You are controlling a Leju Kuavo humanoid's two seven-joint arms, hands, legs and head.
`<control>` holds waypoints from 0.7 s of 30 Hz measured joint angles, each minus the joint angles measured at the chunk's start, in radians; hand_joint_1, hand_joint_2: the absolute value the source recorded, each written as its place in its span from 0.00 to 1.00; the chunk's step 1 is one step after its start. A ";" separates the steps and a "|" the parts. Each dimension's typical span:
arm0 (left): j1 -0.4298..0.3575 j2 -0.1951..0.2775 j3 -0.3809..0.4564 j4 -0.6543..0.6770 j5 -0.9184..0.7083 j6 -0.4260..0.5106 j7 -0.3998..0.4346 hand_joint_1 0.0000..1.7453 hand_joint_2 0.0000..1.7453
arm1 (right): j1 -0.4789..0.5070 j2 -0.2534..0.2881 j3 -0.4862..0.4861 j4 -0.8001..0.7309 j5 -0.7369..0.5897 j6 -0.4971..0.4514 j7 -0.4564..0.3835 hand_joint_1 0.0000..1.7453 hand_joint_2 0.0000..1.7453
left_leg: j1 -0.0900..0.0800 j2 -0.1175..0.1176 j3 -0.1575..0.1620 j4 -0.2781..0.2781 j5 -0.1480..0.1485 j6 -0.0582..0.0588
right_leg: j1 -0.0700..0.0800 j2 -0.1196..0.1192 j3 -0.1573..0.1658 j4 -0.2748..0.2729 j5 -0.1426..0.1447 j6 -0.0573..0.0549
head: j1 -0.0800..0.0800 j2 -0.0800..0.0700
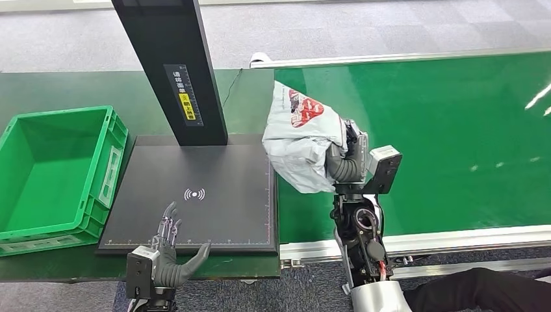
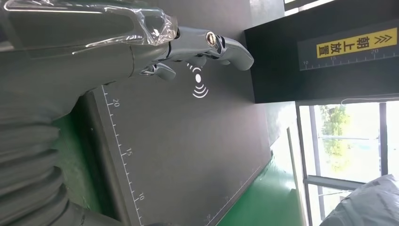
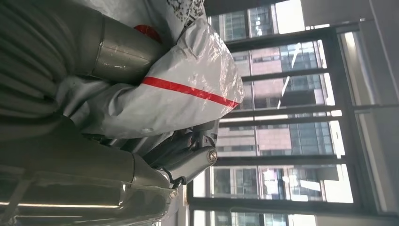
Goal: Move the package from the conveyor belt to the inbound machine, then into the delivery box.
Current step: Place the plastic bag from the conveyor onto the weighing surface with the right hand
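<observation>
A grey plastic package (image 1: 300, 140) with a red logo hangs above the seam between the green conveyor belt (image 1: 442, 136) and the black inbound machine plate (image 1: 214, 214). My right hand (image 1: 345, 156) grips it from the belt side; in the right wrist view the package (image 3: 174, 89) with a red stripe is clamped between thumb and fingers (image 3: 193, 157). My left hand (image 1: 170, 250) lies over the plate's near edge, fingers spread and holding nothing; its fingers (image 2: 211, 44) hover near the wireless symbol (image 2: 199, 84). The green delivery box (image 1: 55, 172) stands left of the machine.
The machine's black post (image 1: 172, 65) with a yellow label rises behind the plate. The belt's metal rail (image 1: 416, 242) runs along the near edge. A person's dark sleeve (image 1: 481, 292) lies at bottom right.
</observation>
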State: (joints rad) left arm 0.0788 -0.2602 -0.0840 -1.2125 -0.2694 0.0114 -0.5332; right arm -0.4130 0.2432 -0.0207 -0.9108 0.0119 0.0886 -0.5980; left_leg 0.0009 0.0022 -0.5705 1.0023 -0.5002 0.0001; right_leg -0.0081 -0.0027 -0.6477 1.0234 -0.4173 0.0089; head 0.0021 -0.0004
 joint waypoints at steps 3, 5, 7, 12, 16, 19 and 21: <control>-0.003 0.000 -0.002 0.001 -0.003 0.000 0.003 0.00 1.00 | -0.011 0.032 0.057 0.044 0.009 0.042 0.007 1.00 1.00 | 0.000 0.003 0.001 0.000 0.000 0.000 | 0.000 0.002 0.000 0.000 0.000 -0.001 | 0.000 0.000; -0.006 0.000 -0.006 0.002 -0.010 -0.002 0.007 0.00 1.00 | -0.023 0.056 0.106 0.089 0.007 0.068 0.009 1.00 1.00 | 0.000 0.003 0.001 0.000 0.000 -0.001 | 0.001 0.003 -0.001 0.000 0.000 -0.001 | 0.000 0.000; -0.012 0.000 -0.008 0.006 -0.014 -0.007 0.009 0.00 1.00 | -0.047 0.077 0.150 0.144 -0.011 0.091 0.018 1.00 1.00 | 0.001 0.003 0.000 0.000 0.001 -0.002 | 0.002 0.002 -0.001 0.000 0.000 -0.001 | 0.000 0.000; -0.032 0.000 -0.021 0.023 -0.022 -0.013 0.013 0.00 1.00 | -0.144 0.102 0.235 0.308 -0.112 0.122 0.109 1.00 1.00 | 0.001 0.002 0.001 0.000 0.001 -0.002 | 0.002 0.002 0.000 0.001 0.001 -0.002 | 0.000 0.000; -0.034 0.000 -0.031 0.025 -0.030 -0.013 0.028 0.00 1.00 | -0.189 0.109 0.270 0.416 -0.152 0.096 0.209 1.00 1.00 | 0.001 0.001 0.001 0.000 0.001 -0.002 | 0.001 0.001 0.000 0.000 0.001 -0.002 | 0.000 0.000; -0.033 0.000 -0.038 0.026 -0.029 -0.008 0.037 0.00 1.00 | -0.193 0.110 0.304 0.475 -0.189 0.075 0.279 1.00 1.00 | 0.001 0.001 0.000 0.000 0.001 -0.002 | 0.001 0.001 -0.001 0.000 0.001 -0.002 | 0.000 0.000; -0.031 0.001 -0.043 0.026 -0.026 -0.003 0.040 0.00 1.00 | -0.193 0.110 0.329 0.502 -0.219 0.058 0.302 1.00 1.00 | 0.001 0.001 0.000 0.000 0.001 -0.002 | 0.001 0.001 -0.001 0.000 0.001 -0.002 | 0.000 0.000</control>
State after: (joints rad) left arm 0.0475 -0.2593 -0.1271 -1.1868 -0.2951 0.0083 -0.4933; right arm -0.6064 0.3532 0.3088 -0.4085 -0.2075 0.1466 -0.2961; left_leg 0.0021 0.0029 -0.5709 1.0024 -0.4991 -0.0023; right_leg -0.0068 -0.0017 -0.6489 1.0235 -0.4165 0.0073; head 0.0019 -0.0001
